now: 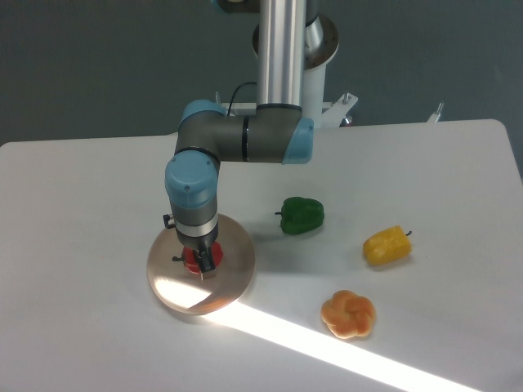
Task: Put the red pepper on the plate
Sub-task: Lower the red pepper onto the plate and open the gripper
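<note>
1. Sitting low over the middle of the plate (233, 273), the red pepper (194, 260) shows only as a small glossy red patch, its dark stem poking out to the left.
2. The gripper (201, 263) points straight down and pinches the red pepper between its fingers; whether the pepper's underside actually touches the plate, I cannot tell from here.
3. The plate is a pale beige-pink disc lying flat on the white desk (82, 204), toward the left side, and a bright band of light cuts across its near edge.
4. Above the gripper rises the arm (245, 139), grey with blue joint caps, bending over from a shiny metal column at the back of the desk.
5. To the right of the plate, clearly apart from it, a green pepper (302, 215) lies on the desk.
6. Farther right is a yellow pepper (386, 245), tilted on its side.
7. Nearer to me, between those two and a little forward, rests an orange lobed bread roll, just above the slanting strip of light on the desk.
</note>
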Tool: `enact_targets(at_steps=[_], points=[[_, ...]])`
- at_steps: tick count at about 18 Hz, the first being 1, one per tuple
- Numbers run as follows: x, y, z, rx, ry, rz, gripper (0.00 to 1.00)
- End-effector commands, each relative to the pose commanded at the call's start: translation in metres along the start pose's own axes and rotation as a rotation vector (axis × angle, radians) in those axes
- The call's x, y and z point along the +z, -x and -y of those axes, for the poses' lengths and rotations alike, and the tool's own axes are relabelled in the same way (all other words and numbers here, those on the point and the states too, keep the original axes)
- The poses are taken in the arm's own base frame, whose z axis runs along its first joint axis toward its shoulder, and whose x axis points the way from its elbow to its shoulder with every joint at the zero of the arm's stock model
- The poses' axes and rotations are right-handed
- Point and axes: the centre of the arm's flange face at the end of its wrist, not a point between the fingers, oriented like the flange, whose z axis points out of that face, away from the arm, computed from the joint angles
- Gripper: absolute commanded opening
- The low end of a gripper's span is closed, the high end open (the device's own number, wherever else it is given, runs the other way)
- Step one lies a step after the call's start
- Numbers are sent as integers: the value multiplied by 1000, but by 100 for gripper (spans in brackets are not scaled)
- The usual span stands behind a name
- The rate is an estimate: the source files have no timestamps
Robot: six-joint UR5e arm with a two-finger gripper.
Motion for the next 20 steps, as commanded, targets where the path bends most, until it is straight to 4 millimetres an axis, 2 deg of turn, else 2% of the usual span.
enact_targets(at_steps=[20], points=[[1,1,-2,-6,1,-1,61]])
